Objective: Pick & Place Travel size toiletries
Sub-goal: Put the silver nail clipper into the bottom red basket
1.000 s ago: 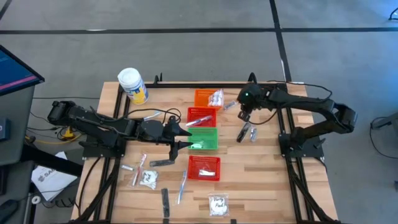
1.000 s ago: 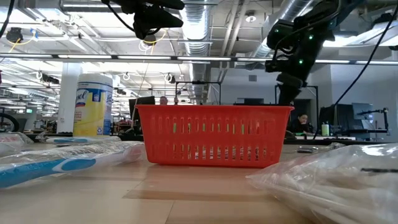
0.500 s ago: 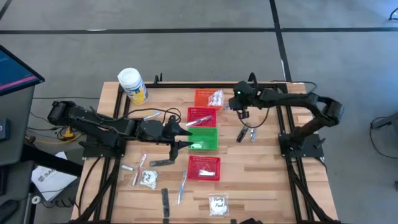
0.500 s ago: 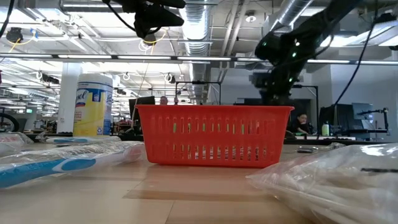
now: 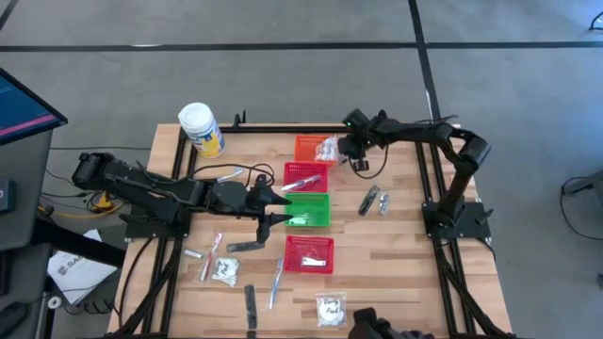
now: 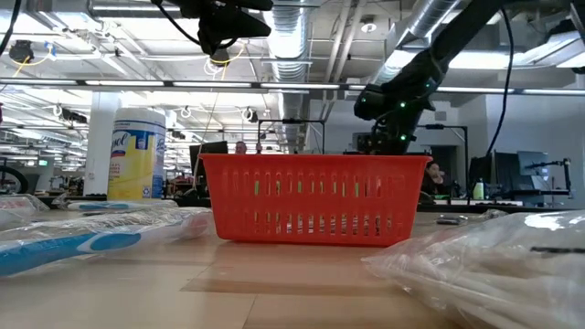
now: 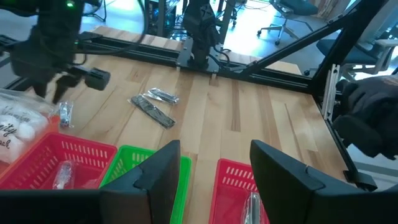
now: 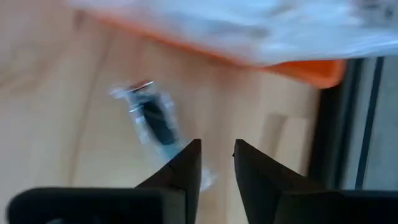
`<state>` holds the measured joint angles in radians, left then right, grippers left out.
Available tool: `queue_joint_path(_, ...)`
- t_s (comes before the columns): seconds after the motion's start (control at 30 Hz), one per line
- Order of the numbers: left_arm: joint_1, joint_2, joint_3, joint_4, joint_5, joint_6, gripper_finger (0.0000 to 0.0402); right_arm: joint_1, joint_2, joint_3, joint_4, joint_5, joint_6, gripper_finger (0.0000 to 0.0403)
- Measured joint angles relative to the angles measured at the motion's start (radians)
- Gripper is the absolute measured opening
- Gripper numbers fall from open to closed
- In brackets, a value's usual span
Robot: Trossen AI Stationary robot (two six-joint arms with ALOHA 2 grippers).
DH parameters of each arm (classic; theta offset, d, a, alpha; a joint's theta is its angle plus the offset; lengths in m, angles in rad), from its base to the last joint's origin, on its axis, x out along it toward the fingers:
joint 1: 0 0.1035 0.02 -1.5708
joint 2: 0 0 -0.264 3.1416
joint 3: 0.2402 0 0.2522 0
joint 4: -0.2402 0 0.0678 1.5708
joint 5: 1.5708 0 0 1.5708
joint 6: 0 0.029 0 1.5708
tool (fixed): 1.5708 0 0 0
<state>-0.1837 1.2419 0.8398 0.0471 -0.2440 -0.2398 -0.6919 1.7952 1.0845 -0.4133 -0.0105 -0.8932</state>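
1 small silvery tube (image 8: 152, 118) lies on the wood just beside the orange basket (image 5: 301, 149). The right gripper (image 5: 356, 158) hangs over this spot. Its jaws are only a little way apart, and I see nothing between them. The tube sits just to the side of 1 finger, not in the gap. So I think this is the picking-up step, and the grab is not done yet. Next, the gripper needs to slide sideways until the tube is between the 2 fingers, then squeeze. The left gripper (image 5: 280, 202) waits over the green basket (image 5: 316, 218), with its jaws partly open and holding nothing. More toiletries lie around the table.
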Motion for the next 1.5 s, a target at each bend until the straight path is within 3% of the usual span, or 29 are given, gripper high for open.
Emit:
queue_joint_path(0.43,0.0,0.0,0.0,-0.001,0.004,0.0,0.0186,0.011,0.023,0.018,-0.103,-0.016,0.003,0.0003)
queue_joint_path(1.5,0.0,0.0,0.0,-0.001,0.0,-0.001,0.0186,0.02,0.025,-0.034,-0.103,-0.017,0.048,0.0001)
